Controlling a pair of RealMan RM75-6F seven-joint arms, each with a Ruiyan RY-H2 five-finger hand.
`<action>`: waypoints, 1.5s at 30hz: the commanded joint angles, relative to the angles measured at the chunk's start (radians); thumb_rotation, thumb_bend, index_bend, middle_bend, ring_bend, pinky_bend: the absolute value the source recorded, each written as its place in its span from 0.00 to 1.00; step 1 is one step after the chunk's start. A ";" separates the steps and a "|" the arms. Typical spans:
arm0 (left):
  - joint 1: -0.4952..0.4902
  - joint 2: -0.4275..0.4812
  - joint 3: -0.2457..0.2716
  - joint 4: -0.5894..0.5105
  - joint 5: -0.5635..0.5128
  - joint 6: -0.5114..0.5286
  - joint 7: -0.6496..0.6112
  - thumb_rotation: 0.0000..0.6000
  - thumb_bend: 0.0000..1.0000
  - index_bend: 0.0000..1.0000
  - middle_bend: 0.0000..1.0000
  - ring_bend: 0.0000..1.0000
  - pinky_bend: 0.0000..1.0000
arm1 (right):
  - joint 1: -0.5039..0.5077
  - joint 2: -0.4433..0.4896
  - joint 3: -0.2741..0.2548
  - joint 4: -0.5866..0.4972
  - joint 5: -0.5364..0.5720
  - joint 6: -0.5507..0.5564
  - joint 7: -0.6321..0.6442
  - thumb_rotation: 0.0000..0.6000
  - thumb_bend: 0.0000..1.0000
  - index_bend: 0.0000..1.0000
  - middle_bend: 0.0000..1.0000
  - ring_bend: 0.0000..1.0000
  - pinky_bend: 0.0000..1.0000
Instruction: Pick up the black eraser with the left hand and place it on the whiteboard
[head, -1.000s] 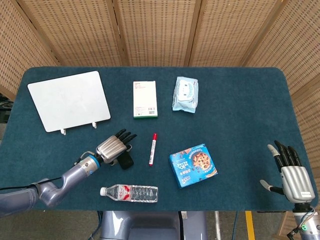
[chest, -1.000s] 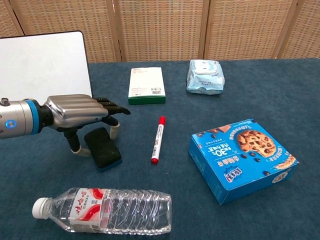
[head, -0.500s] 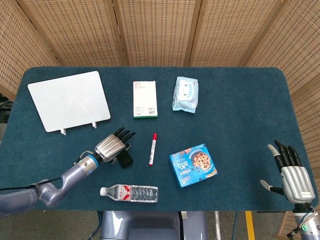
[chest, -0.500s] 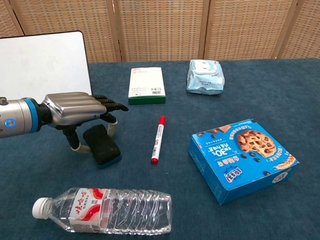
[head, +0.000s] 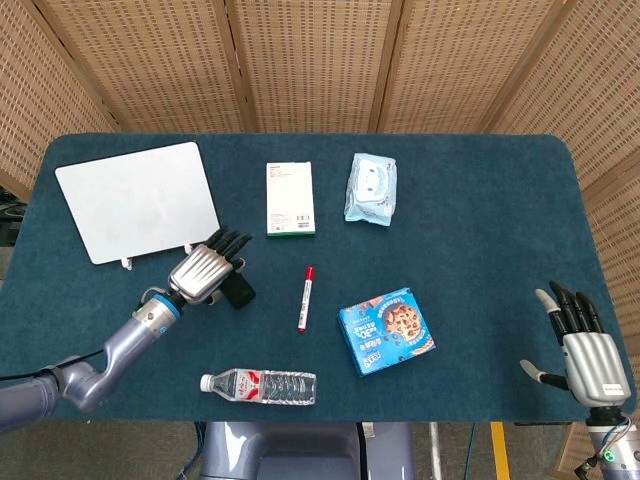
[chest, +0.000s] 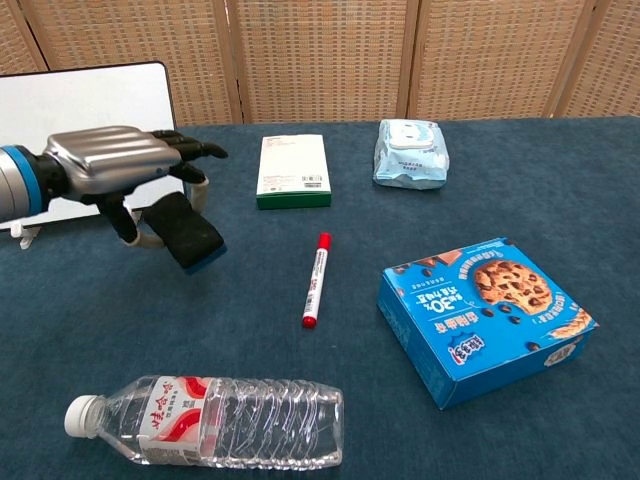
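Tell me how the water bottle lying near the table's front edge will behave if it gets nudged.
The water bottle lies on its side and looks round, so it would probably roll. Its thin, ribbed clear plastic likely flexes under a squeeze. It looks empty, so probably quite light for its size.

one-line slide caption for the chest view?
Left hand holds the black eraser lifted off the blue table, short of the whiteboard; red marker lies alongside.
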 joint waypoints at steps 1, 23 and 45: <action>0.011 0.035 -0.016 0.008 -0.001 0.031 0.000 1.00 0.32 0.50 0.00 0.00 0.00 | -0.001 0.000 0.000 0.000 0.000 0.001 0.000 1.00 0.05 0.03 0.00 0.00 0.00; 0.003 0.016 0.072 0.581 0.282 0.249 -0.130 1.00 0.31 0.51 0.00 0.00 0.00 | 0.008 -0.010 0.007 0.002 0.025 -0.024 -0.026 1.00 0.05 0.03 0.00 0.00 0.00; -0.015 -0.179 0.213 1.099 0.408 0.241 -0.373 1.00 0.31 0.51 0.00 0.00 0.00 | 0.023 -0.029 0.026 0.018 0.080 -0.062 -0.060 1.00 0.05 0.03 0.00 0.00 0.00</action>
